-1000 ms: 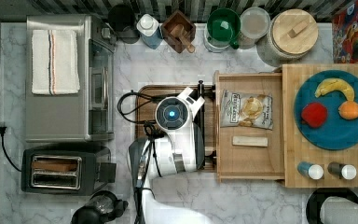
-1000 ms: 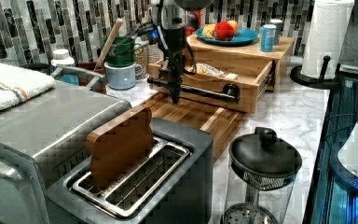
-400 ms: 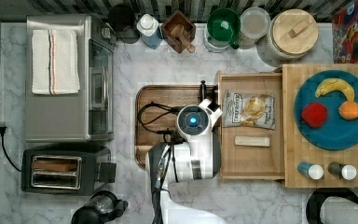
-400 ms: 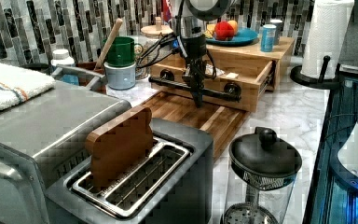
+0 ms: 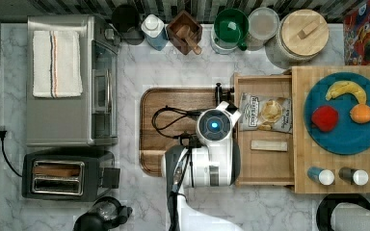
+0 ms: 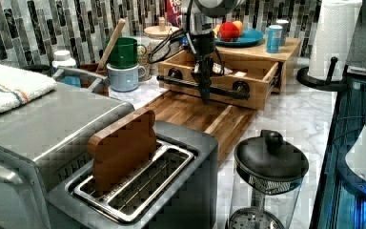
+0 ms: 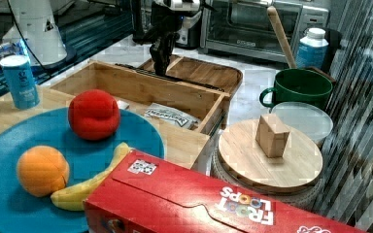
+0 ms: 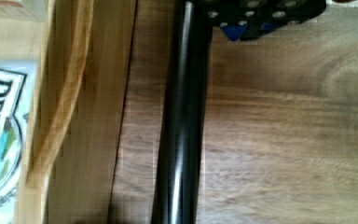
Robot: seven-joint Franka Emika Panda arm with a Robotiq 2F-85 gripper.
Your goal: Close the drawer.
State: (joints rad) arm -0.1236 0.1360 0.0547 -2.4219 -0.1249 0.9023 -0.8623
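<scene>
Overhead, the marble counter (image 5: 183, 67) carries, along the top view's left edge, a toaster oven (image 5: 67, 82) with a folded towel (image 5: 57, 63) on its roof and, nearer the lower left corner, a toaster (image 5: 60, 175); at the middle of the counter lies a darker brown tray (image 5: 173, 103) with rounded corners; the gripper (image 6: 205, 98) hangs over the tray's right edge, pointing down just in front of the drawer's black handle bar (image 6: 205, 86); in the left view the fingers look close together with nothing between them, though whether they are fully closed I cannot tell; the wrist view has the handle bar (image 8: 182, 116) running just beside the fingertips, over dark wood grain.

Next to the right, the drawer (image 5: 262, 166) stands pulled out from the light wooden box (image 5: 337, 166), its front wall meeting the tray's right edge; on its floor lie a chip bag (image 5: 266, 113) toward the back edge and a small pale wooden block (image 5: 269, 145) nearer the middle; on top of the box, a blue plate (image 5: 347, 137) holds a banana (image 5: 347, 89), a red fruit (image 5: 324, 118) and an orange (image 5: 362, 113); two small shakers (image 5: 323, 175) stand at the box's near edge.
</scene>
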